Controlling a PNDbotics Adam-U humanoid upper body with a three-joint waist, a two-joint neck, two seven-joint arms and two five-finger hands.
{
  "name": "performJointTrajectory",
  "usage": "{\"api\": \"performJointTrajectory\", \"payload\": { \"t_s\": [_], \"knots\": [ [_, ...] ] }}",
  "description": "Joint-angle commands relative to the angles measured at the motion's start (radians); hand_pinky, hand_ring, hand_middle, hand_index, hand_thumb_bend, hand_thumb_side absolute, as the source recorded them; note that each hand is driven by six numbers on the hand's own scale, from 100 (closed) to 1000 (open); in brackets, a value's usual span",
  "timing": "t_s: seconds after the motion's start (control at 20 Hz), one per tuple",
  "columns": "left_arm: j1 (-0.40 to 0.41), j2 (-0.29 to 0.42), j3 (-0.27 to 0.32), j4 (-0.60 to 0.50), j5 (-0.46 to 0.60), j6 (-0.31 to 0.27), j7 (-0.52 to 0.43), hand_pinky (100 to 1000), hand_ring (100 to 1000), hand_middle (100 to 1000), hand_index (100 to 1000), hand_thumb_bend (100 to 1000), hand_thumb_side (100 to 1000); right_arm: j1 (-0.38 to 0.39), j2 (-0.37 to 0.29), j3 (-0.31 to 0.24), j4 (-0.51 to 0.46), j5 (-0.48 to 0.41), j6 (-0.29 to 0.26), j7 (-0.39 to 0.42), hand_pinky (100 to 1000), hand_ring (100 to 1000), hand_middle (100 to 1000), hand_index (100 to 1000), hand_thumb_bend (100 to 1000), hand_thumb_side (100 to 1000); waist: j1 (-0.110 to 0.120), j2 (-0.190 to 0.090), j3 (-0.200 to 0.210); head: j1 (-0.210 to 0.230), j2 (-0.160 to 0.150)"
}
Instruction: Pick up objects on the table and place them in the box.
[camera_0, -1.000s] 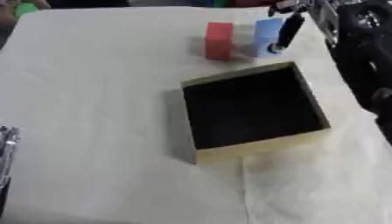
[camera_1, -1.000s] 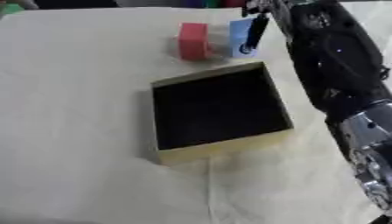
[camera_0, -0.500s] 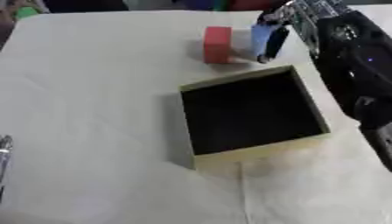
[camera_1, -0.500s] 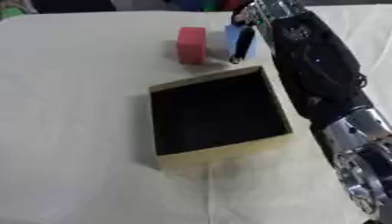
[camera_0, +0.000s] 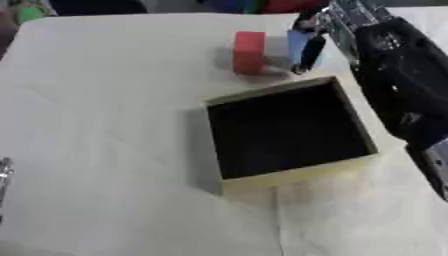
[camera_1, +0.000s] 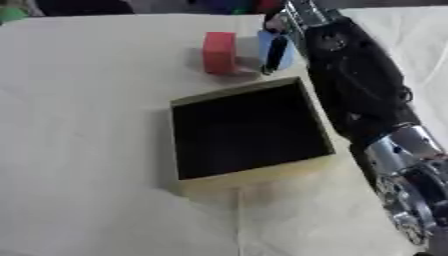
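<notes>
An open cardboard box with a dark inside lies in the middle of the table. Just behind it stand a red block and, to its right, a blue block. My right hand reaches in from the upper right, with the forearm to the right of the box. The hand is shut on the blue block, with a black finger down the block's front face. The block is still on the table. Only a silver sliver of my left hand shows at the lower left edge.
A pale cloth covers the table, with wide bare stretches left of the box and in front of it. Dark and coloured shapes line the far edge.
My right hand has closed round the blue block, and a black finger now lies across its front. The box and the red block keep their places.
</notes>
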Motion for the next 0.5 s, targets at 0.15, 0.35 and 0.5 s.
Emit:
{"api": "performJointTrajectory", "payload": {
  "t_s": [0.15,0.35,0.5],
  "knots": [
    [-0.008,0.02,0.001,-0.014,0.001,-0.001,-0.004,760,705,733,942,100,892,-0.019,0.003,0.001,-0.016,0.032,-0.006,-0.064,807,828,770,919,227,329,0.002,-0.018,0.0,-0.001,-0.01],
    [-0.007,0.02,0.002,-0.014,0.001,-0.001,-0.003,760,705,733,942,100,891,-0.017,0.004,-0.004,-0.017,0.03,-0.005,-0.098,794,800,741,902,198,307,0.002,-0.019,-0.001,-0.001,-0.011],
    [-0.006,0.02,0.002,-0.014,0.001,-0.001,-0.003,760,705,733,942,100,891,-0.017,0.004,-0.004,-0.014,0.027,-0.004,-0.108,794,800,741,902,198,307,0.002,-0.02,-0.002,-0.001,-0.011]
  ]
}}
